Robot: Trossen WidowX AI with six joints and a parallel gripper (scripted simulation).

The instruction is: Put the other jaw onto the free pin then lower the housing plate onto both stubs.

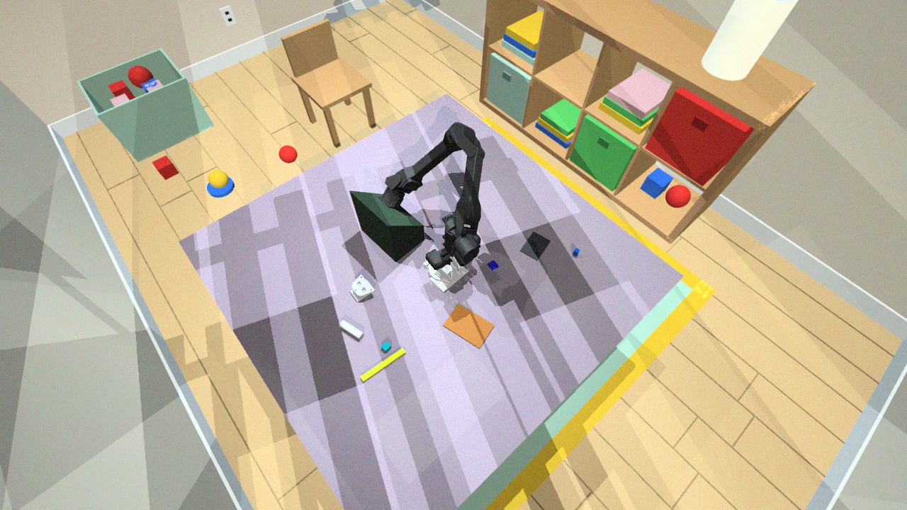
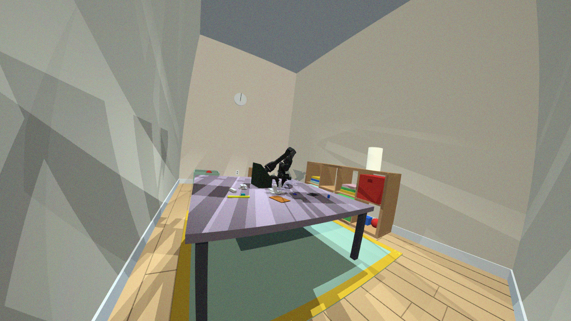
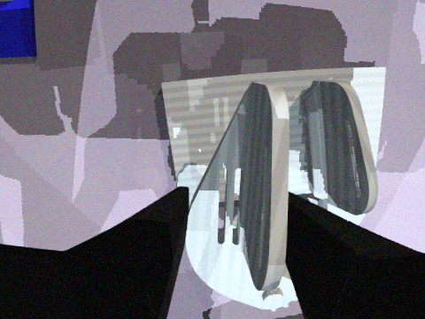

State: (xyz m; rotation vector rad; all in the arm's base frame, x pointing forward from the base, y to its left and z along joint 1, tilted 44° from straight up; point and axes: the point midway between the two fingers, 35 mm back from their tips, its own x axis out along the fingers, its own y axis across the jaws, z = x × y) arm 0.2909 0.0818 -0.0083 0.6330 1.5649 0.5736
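Observation:
My gripper (image 3: 231, 198) is shut on a white gear jaw (image 3: 257, 177), standing on edge, slotted face to the left. It is over the near left part of the white base (image 3: 199, 95) (image 1: 446, 283) (image 2: 276, 192). The other white jaw (image 3: 345, 146) stands over the base's right side, just right of the held one, with a narrow gap between them. The free pin and the meeting of the teeth are hidden or unclear. The white housing plate (image 1: 362, 288) (image 2: 243, 186), with round holes, lies apart, to the left of the base in the top view.
A dark green wedge block (image 1: 387, 222) (image 2: 260, 175) stands close behind left of the base. An orange plate (image 1: 468, 326) lies in front. A white bar (image 1: 351, 329), cyan cube (image 1: 386, 346) and yellow bar (image 1: 382, 364) lie front left. A blue block (image 1: 492, 265) (image 3: 17, 28) and dark tile (image 1: 536, 245) lie right.

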